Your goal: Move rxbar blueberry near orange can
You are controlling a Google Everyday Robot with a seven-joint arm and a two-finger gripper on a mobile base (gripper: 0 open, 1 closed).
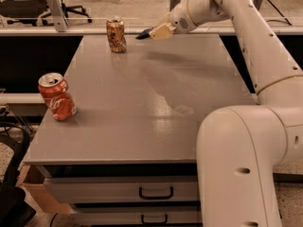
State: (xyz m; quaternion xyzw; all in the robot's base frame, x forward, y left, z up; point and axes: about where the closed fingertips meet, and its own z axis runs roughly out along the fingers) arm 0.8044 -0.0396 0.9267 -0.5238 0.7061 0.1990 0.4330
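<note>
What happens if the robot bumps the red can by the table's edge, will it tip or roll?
Probably tips easily: the red can is tall and narrow, standing close to the left edge of the table. Once down, its round side would likely roll, maybe off. The pincer is far away, by the orange can, holding the rxbar blueberry.

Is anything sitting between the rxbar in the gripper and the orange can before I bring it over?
Nothing visible. The gripper holds the rxbar blueberry above the far edge of the table, just right of the orange can, with an open gap between them. The red Coca-Cola can stands far off at the front left.
</note>
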